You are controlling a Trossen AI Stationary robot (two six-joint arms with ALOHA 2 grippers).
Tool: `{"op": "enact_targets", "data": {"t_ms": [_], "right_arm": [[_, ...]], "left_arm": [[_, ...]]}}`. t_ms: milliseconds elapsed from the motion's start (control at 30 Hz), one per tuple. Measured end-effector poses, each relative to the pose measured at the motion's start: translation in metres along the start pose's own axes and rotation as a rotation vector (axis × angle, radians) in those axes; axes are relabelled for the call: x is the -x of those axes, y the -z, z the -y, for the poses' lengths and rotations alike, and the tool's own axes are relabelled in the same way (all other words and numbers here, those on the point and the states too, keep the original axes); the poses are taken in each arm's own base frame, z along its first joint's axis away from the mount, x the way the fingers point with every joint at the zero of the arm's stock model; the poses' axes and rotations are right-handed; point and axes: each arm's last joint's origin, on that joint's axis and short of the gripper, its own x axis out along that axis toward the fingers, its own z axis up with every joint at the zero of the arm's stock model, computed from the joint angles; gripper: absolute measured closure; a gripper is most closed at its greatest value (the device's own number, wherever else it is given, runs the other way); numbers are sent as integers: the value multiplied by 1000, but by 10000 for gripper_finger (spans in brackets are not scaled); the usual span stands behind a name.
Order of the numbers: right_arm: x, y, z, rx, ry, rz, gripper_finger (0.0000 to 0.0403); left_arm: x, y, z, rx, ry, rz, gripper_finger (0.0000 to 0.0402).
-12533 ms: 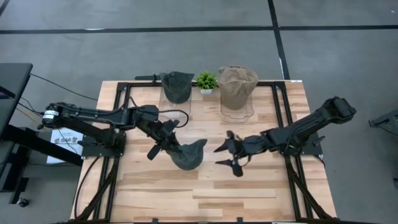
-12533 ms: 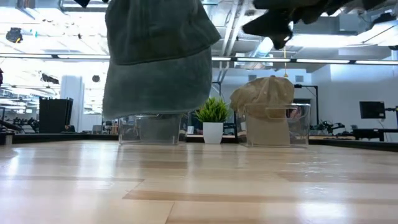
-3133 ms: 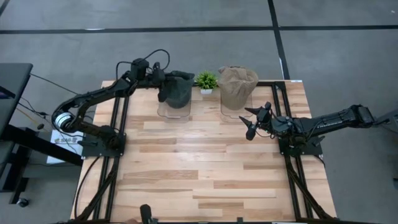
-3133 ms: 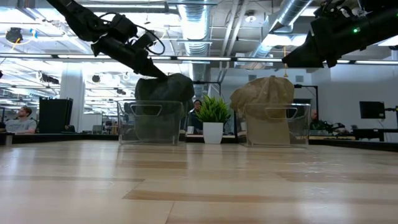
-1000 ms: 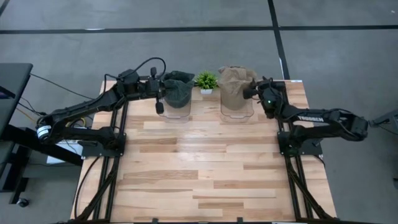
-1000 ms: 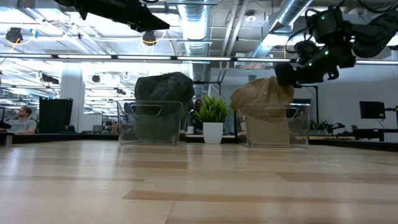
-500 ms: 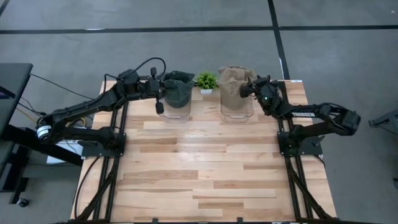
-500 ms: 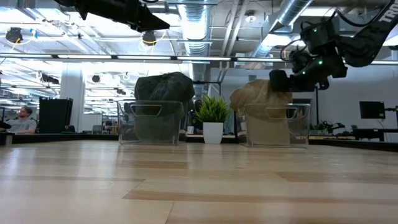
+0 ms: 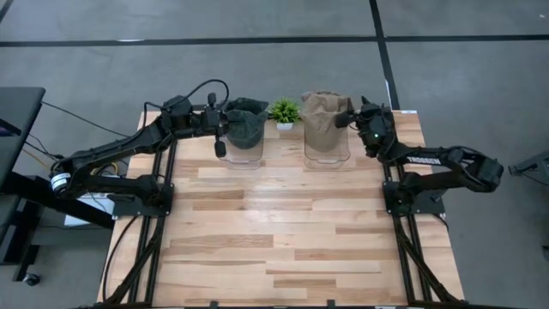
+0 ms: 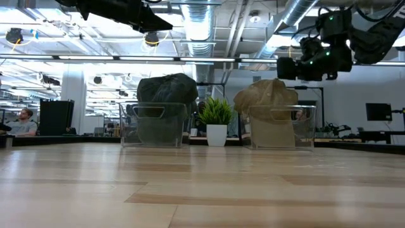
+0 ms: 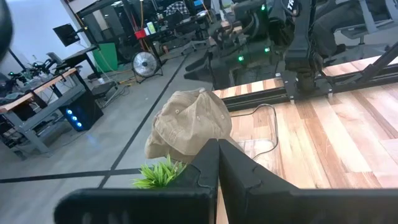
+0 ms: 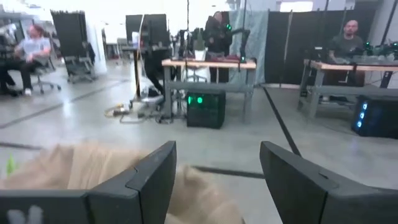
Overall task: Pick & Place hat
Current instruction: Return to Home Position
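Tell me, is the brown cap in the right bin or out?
In: the brown cap sits in the right bin, crown above its rim; the right pincer hovers open by it.

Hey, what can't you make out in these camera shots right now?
Any caps under the top blue cap: high and low views, it covers whatever lies lower in the left bin.
Brown cap: right wrist view, blurred, partly behind the right gripper.
Plant: left wrist view, half hidden by the left gripper.

Overhead, table-level, wrists, sharing brown cap (image 9: 326, 116)
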Motion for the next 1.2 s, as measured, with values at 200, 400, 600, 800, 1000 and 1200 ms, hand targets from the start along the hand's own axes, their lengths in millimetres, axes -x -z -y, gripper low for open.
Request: {"op": "enact_targets", "data": {"t_ms": [200,400,600,800,1000,1200], "right_arm": [[11,-19,5,-65,-37,77,179],[31,-36,2,-76,-424,147,179],[50,-38,5,-22,-786,99,179],[72,-39,19,2,-990,47,179],[101,-47,44,-18,-1045,115,179],[126,-36,58,-107,-1151,233,179]], "left_arm": [[0,0,0,32,1,-1,395],[-2,0,9,111,49,-28,395],[-4,-5,40,181,293,-29,395],[3,-15,61,211,523,29,395],[43,-24,58,211,497,90,395],[78,4,68,206,383,158,395]]}}
